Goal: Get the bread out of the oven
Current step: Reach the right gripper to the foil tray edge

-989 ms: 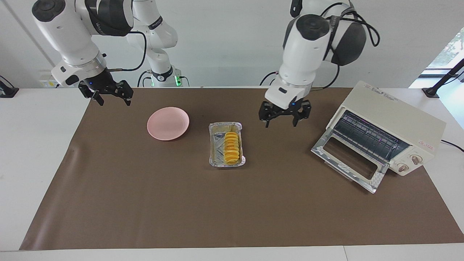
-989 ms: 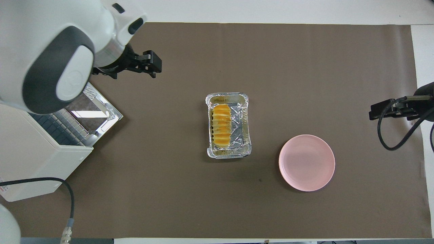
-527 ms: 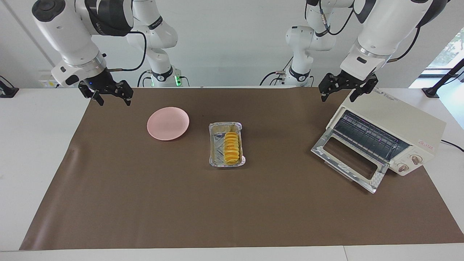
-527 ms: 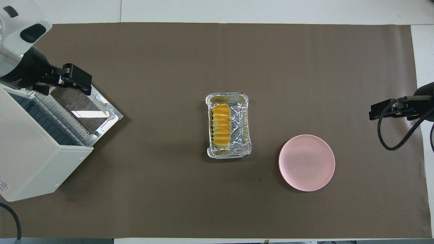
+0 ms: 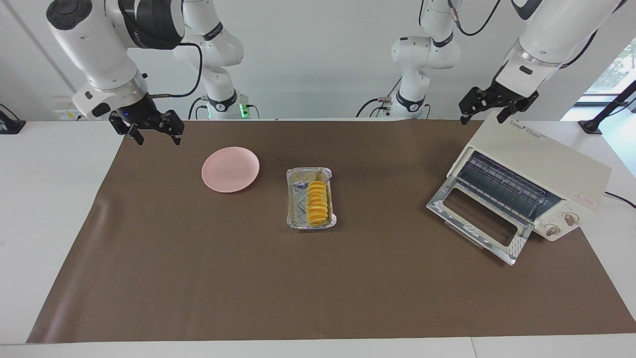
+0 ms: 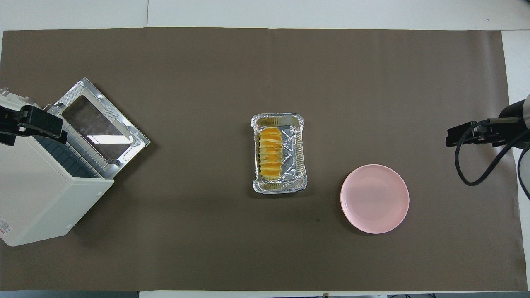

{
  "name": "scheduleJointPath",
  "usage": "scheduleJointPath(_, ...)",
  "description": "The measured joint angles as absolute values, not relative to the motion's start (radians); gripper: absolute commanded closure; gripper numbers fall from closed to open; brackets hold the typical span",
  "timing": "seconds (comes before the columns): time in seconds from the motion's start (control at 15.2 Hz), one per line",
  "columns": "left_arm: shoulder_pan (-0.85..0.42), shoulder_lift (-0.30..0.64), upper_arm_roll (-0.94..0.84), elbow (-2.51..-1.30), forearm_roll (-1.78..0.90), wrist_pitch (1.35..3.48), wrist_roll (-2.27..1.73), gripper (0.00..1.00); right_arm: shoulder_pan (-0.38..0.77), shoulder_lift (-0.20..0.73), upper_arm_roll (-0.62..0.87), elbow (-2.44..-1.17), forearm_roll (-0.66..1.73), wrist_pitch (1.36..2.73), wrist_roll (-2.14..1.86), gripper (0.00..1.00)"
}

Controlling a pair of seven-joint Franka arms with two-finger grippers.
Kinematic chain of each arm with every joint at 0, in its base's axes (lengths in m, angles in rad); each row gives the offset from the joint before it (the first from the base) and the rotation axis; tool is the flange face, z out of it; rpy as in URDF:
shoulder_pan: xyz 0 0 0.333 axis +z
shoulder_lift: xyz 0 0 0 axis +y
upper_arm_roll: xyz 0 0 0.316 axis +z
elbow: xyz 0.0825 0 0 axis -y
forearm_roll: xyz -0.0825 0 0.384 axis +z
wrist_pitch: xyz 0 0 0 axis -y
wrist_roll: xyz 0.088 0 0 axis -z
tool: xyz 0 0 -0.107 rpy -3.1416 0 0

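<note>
With the ridged golden-yellow bread point(image 5: 318, 201) out of the cream-white boxy oven point(image 5: 534, 174), I park the left gripper, jaws apart.

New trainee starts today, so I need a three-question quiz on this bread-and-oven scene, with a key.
1. True or false: the bread lies on the oven's rack.
2. What holds the bread?
A. pink plate
B. foil tray
C. brown mat
3. Fill in: the oven's door is ____.

Key
1. False: it lies in the tray on the mat.
2. B
3. Open, folded down onto the mat. The left claw is over the oven's top; the right claw is over the mat's edge near the plate. Both are empty.
</note>
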State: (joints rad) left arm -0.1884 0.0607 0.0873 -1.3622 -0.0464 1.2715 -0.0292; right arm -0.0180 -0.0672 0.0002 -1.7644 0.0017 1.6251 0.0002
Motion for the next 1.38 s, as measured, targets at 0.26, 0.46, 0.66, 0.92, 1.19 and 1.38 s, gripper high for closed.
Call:
scheduleJointPath(0.26,-0.154,0.027,0.041,-1.384,-0.046,1.242,0.004,0.00,0.004,-0.099,0.004,-1.857,0.051,1.687,0.010,0.00)
scheduleJointPath(0.46,-0.140,0.004,0.026,-1.418,-0.046,1.243,0.004,0.00,0.112,-0.118,0.008,-1.959,0.057,1.780,0.103,0.00)
scheduleJointPath(0.66,-0.133,-0.004,0.029,-1.422,-0.046,1.247,0.005,0.00,0.217,-0.098,0.014,-2.019,0.057,1.894,0.149,0.00)
scheduleJointPath(0.92,-0.121,-0.005,0.029,-1.424,-0.046,1.283,0.010,0.00,0.299,0.001,0.015,-2.040,0.057,2.101,0.216,0.00)
scheduleJointPath(1.19,-0.114,-0.001,0.025,-1.435,-0.039,1.297,0.014,0.00,0.361,0.103,0.015,-2.041,0.057,2.205,0.293,0.00)
scheduleJointPath(1.38,-0.113,0.012,0.021,-1.459,-0.039,1.330,0.015,0.00,0.399,0.146,0.015,-2.040,0.057,2.250,0.364,0.00)
